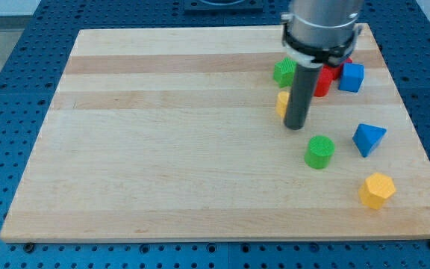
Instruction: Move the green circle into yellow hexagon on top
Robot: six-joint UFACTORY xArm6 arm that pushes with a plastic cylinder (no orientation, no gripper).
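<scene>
My tip (295, 125) rests on the pale wooden counter (163, 134), just up-left of the green round block (319, 152); it carries no hand and grasps nothing. The yellow hexagonal block (377, 190) lies lower right of the green one, apart from it.

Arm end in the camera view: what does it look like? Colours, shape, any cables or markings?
A wide grey metallic cylinder at the view's top, ringed by a black band, narrows into a straight dark grey, round rod. My tip is its blunt, flat lower end. No cables, labels or markings show. The tip sits up and to the view's left of the green circle, just right of a partly hidden yellow block.
</scene>
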